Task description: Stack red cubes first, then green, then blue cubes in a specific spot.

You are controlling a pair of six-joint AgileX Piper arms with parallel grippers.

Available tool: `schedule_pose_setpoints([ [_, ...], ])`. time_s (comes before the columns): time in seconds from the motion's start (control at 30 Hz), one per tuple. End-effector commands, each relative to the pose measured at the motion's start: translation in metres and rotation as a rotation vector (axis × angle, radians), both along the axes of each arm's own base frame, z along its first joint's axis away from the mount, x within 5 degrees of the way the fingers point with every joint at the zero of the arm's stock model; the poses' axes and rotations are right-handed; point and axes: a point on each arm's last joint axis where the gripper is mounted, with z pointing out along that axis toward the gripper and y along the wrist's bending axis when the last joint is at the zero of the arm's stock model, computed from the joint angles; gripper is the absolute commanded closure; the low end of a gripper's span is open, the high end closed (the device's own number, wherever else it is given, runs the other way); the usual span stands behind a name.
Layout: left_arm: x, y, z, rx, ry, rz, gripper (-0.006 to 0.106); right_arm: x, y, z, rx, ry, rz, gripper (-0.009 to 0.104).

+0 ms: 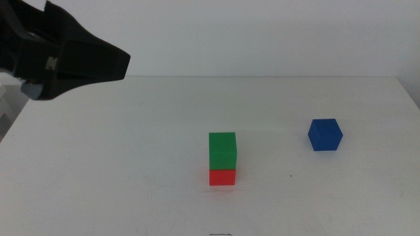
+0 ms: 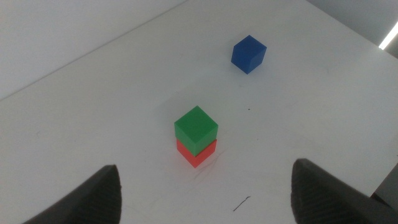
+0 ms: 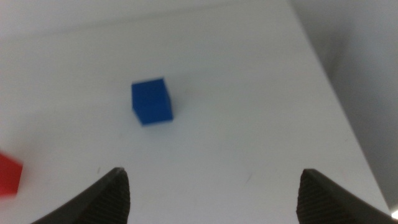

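Note:
The green cube (image 1: 222, 149) sits squarely on the red cube (image 1: 222, 177) near the table's middle front. In the left wrist view the same green cube (image 2: 196, 126) tops the red cube (image 2: 196, 154). The blue cube (image 1: 325, 135) lies alone on the table to the right, apart from the stack, and shows in both wrist views (image 2: 249, 53) (image 3: 152, 101). My left gripper (image 1: 98, 62) hangs high at the far left, well away from the stack, open and empty (image 2: 205, 182). My right gripper (image 3: 213, 182) is open and empty, off the middle view, looking at the blue cube.
The white table (image 1: 118, 164) ends at a back edge against the wall and a right edge past the blue cube. A sliver of the red cube (image 3: 9, 176) shows at the rim of the right wrist view.

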Motion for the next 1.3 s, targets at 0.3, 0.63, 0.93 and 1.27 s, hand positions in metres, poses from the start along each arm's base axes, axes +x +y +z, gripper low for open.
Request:
schedule_pose_setpoints([
  [0.3,-0.003,0.0,0.013,-0.069,-0.066,0.009,0.007,0.075,0.039,0.026,-0.052,0.258,0.172,0.015],
  [0.63,-0.003,0.0,0.013,-0.068,-0.067,0.009,0.007,0.129,0.052,0.008,-0.059,0.314,0.183,0.015],
  [0.93,-0.003,0.0,0.013,-0.068,-0.067,0.009,0.007,0.204,0.07,-0.009,-0.08,0.426,0.181,0.015],
  [1.27,-0.003,0.0,0.013,-0.068,-0.067,0.009,0.007,0.275,0.086,-0.048,-0.138,0.589,0.239,0.015],
])
